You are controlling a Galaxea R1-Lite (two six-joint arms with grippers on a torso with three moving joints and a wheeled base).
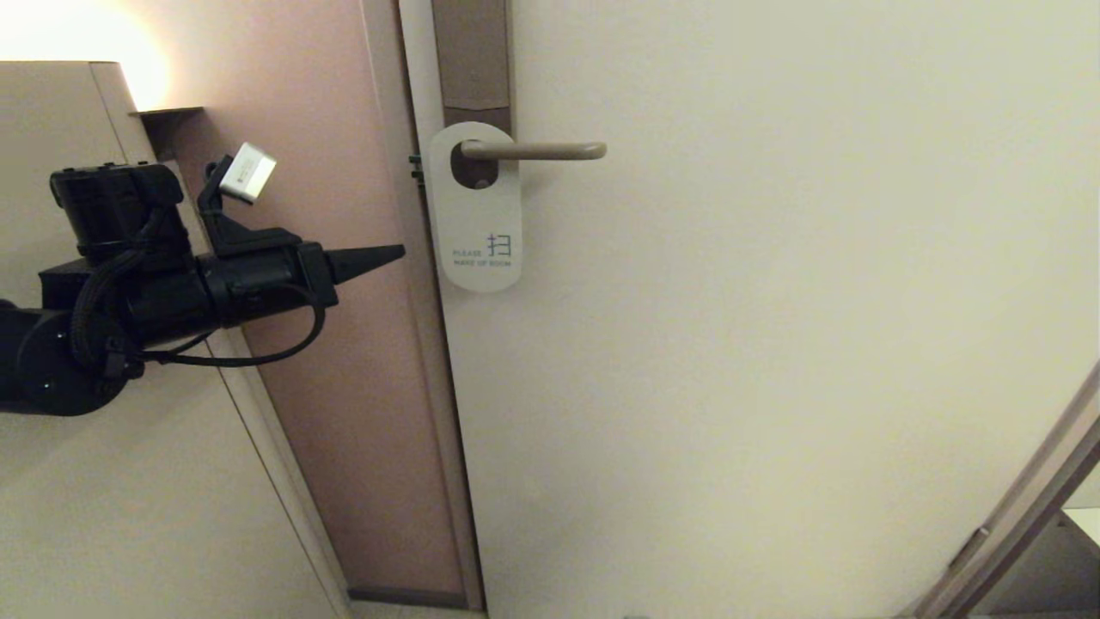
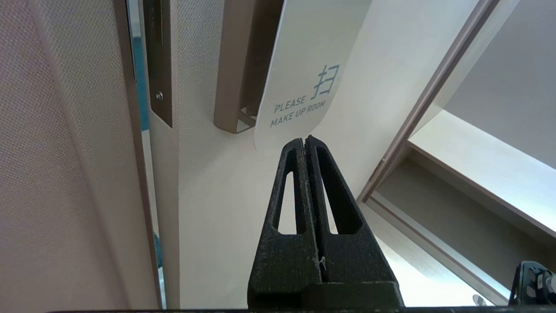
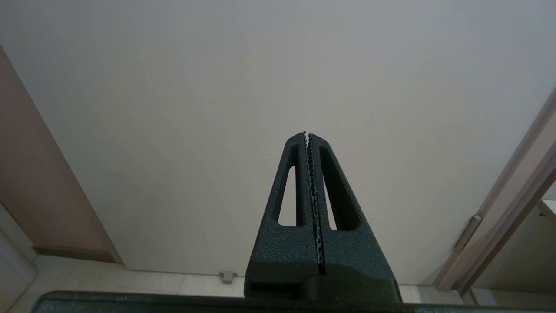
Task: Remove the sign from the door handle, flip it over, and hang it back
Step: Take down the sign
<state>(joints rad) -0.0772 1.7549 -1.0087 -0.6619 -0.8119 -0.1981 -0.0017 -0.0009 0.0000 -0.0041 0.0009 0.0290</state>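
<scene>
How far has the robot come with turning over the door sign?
The sign hangs on the door handle, white "PLEASE MAKE UP ROOM" face outward. These views alone cannot tell whether it has been flipped. Nothing is in hand: the left pincer is shut and empty beside the sign, not touching. The right pincer, shut, faces bare door.

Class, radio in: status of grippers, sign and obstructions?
Left gripper shut, empty, beside the door edge. Right gripper shut, facing bare door. Sign on door handle, white face out. Nothing blocking.

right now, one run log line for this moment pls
sign: on door handle, white face out | left gripper: shut, beside sign, apart | right gripper: shut, facing door
</scene>
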